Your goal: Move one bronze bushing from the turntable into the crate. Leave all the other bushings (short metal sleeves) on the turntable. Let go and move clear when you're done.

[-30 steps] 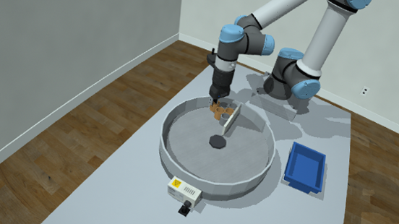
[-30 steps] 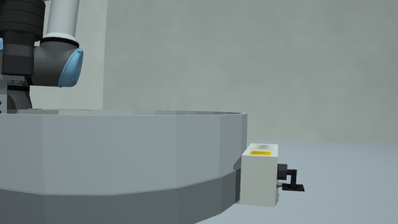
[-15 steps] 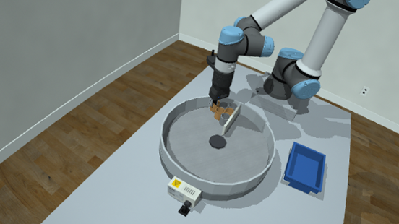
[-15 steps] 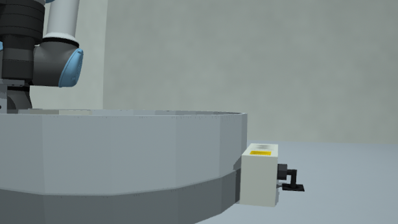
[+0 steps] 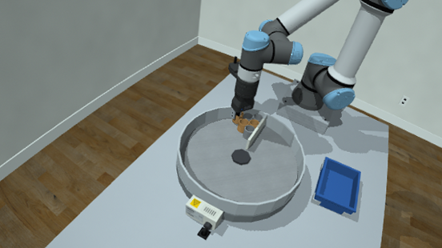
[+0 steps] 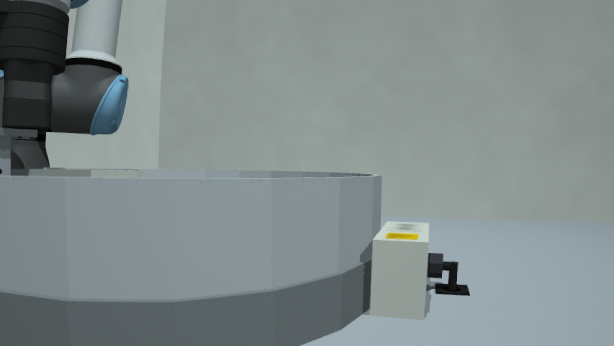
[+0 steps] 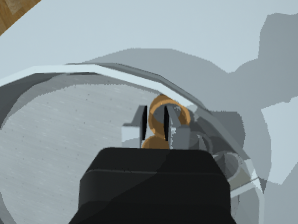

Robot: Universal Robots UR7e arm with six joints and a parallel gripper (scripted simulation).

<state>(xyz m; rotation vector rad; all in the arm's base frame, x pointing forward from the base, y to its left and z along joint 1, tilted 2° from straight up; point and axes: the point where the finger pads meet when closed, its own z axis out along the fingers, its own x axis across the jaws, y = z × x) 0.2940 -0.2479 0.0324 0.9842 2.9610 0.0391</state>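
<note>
1. Well, the claw [image 5: 237,116] [image 6: 4,160] [image 7: 155,116] is partly open, with a gap between its two flat fingers. Whether a finger touches a bushing, I cannot tell.
2. The bronze bushings [image 5: 242,125] [image 7: 151,112] are short, round, orange-brown tubes with open tops. They are all on the turntable [image 5: 234,208] [image 6: 200,235] [image 7: 95,69], in a bunch near its wall.
3. One bronze bushing is right by the fingers. In the wrist view, its ring shows just past them, and one finger covers part of it.
4. Some gray bushings [image 5: 249,131] stand close beside the bronze ones.
5. The turntable is big, round and gray. Its tall wall is made of flat pieces, and its floor has faint streaks. A dark many-sided cap [image 5: 241,156] sits in the middle.
6. A thin cream board [image 5: 256,133] [image 6: 95,173] stands up beside the bushings.
7. The blue crate [image 5: 332,205] looks smooth, with four straight sides. It is on the pale table [image 5: 142,205] [image 6: 525,260] [image 7: 75,30], apart from the turntable, and has no bushing in it.
8. A cream box [image 5: 203,213] [image 6: 400,280] by the turntable has a yellow sticker with a warning triangle and some dark slots. Its tiny writing is too small to read.
9. The arm [image 5: 357,42] [image 6: 95,35] is gray with blue caps. It bends over, and the claw points down inside the turntable's wall.
</note>
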